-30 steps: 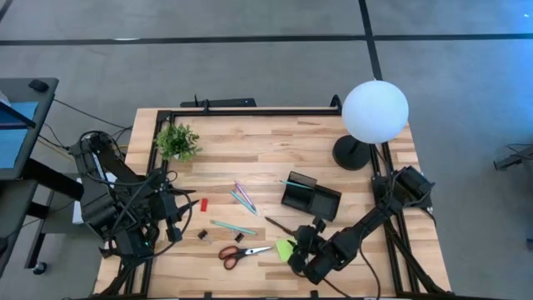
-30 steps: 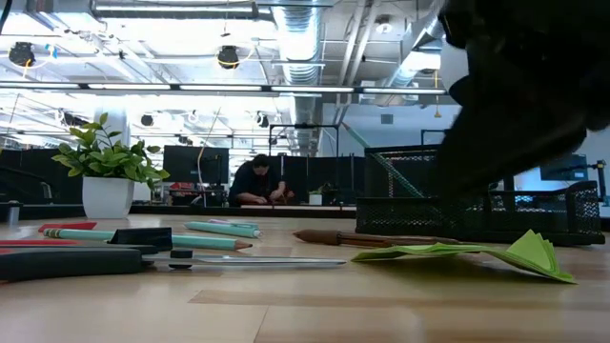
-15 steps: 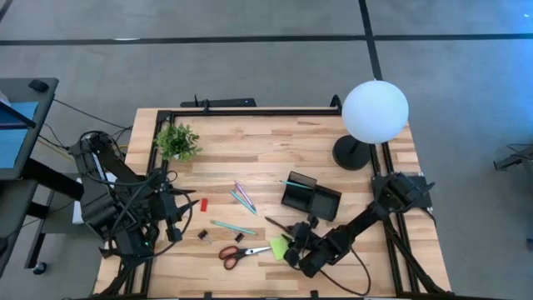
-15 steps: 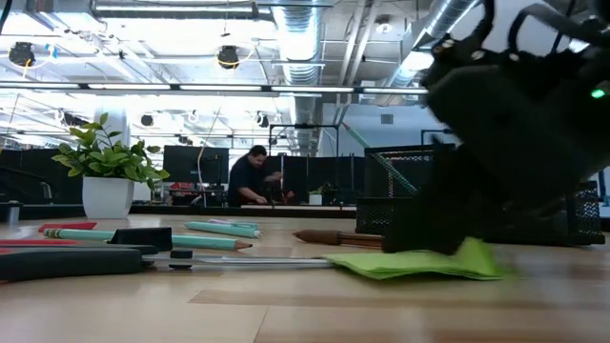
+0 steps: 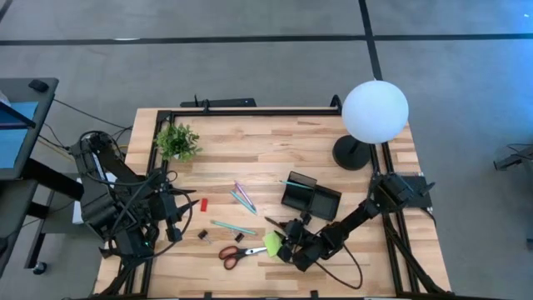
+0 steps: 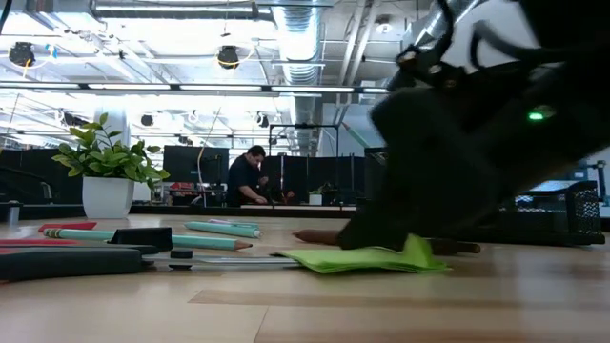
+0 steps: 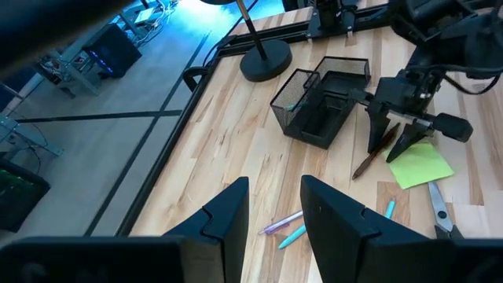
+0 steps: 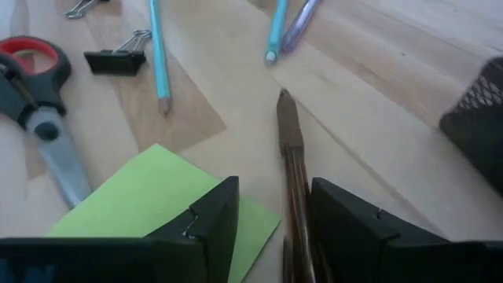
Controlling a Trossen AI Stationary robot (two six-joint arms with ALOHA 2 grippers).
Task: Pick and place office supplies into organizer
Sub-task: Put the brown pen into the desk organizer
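1. Wooden tabletop (image 5: 250,158), black-framed.
2. On it: plant (image 5: 177,142), lamp (image 5: 352,153), organizer (image 5: 310,197).
3. Also lying flat: scissors (image 5: 237,252), green pad (image 5: 273,244), pens (image 5: 243,198), teal pencil (image 5: 232,227), brown pencil (image 5: 277,224), red block (image 5: 202,204), clips (image 5: 202,236).

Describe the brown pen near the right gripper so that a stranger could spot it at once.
Start at the black mesh organizer on the wooden table, below the white globe lamp. Toward the table's front edge from it, the right gripper is low over the wood; the brown pen lies there, beside the lime-green sticky note. It is the only dark brown pen; the others are teal or purple.
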